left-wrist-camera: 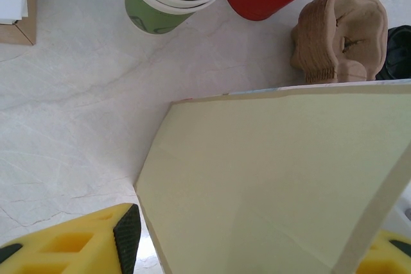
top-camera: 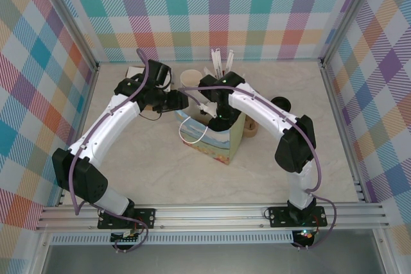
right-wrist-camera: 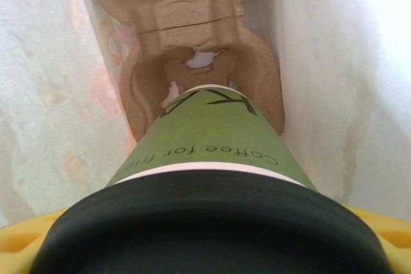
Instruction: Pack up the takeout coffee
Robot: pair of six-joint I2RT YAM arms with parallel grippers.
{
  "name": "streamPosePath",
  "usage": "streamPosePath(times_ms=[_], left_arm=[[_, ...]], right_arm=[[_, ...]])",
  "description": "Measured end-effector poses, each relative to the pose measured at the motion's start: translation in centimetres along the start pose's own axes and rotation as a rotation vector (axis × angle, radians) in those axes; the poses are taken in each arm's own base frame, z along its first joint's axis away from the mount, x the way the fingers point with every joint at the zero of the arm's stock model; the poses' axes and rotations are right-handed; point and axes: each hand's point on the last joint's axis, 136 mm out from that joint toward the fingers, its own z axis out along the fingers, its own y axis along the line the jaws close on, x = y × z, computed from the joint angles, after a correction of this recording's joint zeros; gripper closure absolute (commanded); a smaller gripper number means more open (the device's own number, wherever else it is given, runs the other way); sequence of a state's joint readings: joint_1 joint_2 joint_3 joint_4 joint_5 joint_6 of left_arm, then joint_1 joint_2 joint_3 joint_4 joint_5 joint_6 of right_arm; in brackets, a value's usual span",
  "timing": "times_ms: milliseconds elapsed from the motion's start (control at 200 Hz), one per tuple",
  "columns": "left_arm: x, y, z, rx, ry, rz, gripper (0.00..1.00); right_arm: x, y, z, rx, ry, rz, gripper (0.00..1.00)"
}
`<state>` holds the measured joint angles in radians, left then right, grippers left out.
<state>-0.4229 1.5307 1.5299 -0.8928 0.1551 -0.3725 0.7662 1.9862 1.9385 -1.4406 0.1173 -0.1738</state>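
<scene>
The left end effector (left-wrist-camera: 257, 248) stands half-wide astride a wall of the bag (left-wrist-camera: 276, 178); whether it grips cannot be told. The right end effector (right-wrist-camera: 205, 242) holds the cup (right-wrist-camera: 205, 139) at its lidded top, inside the bag, base over a socket of the carrier (right-wrist-camera: 192, 36). Seating cannot be confirmed. Judged remaining: seat the cup, release, withdraw.
</scene>
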Motion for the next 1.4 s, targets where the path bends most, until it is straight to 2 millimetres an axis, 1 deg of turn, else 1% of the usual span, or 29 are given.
streamPosePath(times_ms=[255,775,1400], left_arm=[[0.0,0.0,0.0,0.000,0.000,0.000,0.43],[0.0,0.0,0.0,0.000,0.001,-0.001,0.43],[0.0,0.1,0.3,-0.007,0.003,-0.002,0.43]], right_arm=[[-0.1,0.1,0.3,-0.005,-0.002,0.000,0.22],[0.0,0.4,1.5,-0.023,0.007,0.000,0.22],[-0.5,0.5,1.6,-0.030,-0.011,-0.003,0.22]])
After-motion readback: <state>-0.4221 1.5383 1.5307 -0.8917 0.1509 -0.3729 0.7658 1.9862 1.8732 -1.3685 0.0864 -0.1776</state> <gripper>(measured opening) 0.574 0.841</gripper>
